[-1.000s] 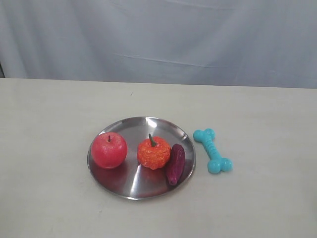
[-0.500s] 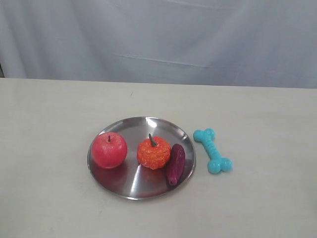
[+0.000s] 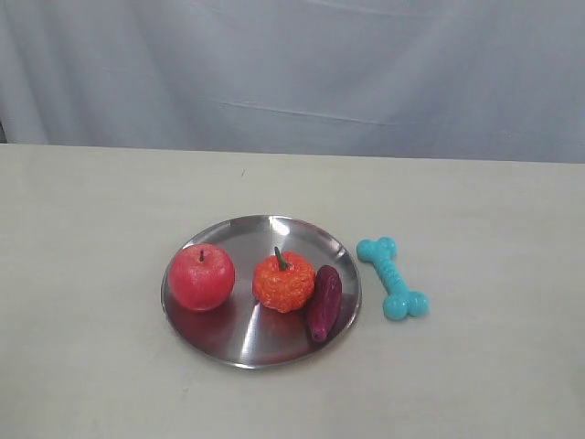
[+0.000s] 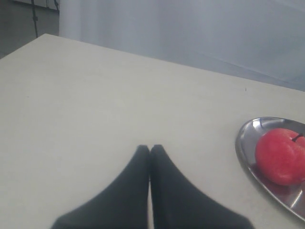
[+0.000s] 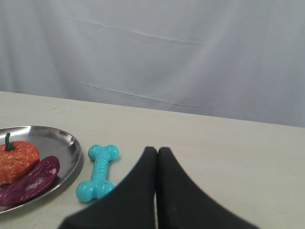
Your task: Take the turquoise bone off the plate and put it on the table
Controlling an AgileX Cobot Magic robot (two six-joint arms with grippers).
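You will find the turquoise bone (image 3: 392, 278) lying flat on the table (image 3: 91, 229), off the plate (image 3: 247, 238) and just beside its rim on the right-hand side as the exterior view shows it. One knobbed end sits close to the plate's edge and the other points away from the plate, toward the near edge of the table. In the right wrist view a thin strip of table shows between the bone and the rim, so the two are not touching.

On the plate you have three things. A red apple (image 3: 201, 277) stands against the plate's left rim. An orange pumpkin-like fruit (image 3: 283, 282) with a green stem sits near the plate's middle. A dark purple oblong piece (image 3: 324, 302) lies along the plate's right rim, touching the orange fruit, between it and the bone.

Your left gripper (image 4: 150, 149) hangs over bare table well away from the plate on the apple's side, its two black fingers pressed together with nothing between them. Your right gripper (image 5: 157, 150) is beyond the bone from the plate, its fingers likewise closed tip to tip and empty. A pale grey curtain (image 3: 292, 73) hangs behind the table, beyond the plate
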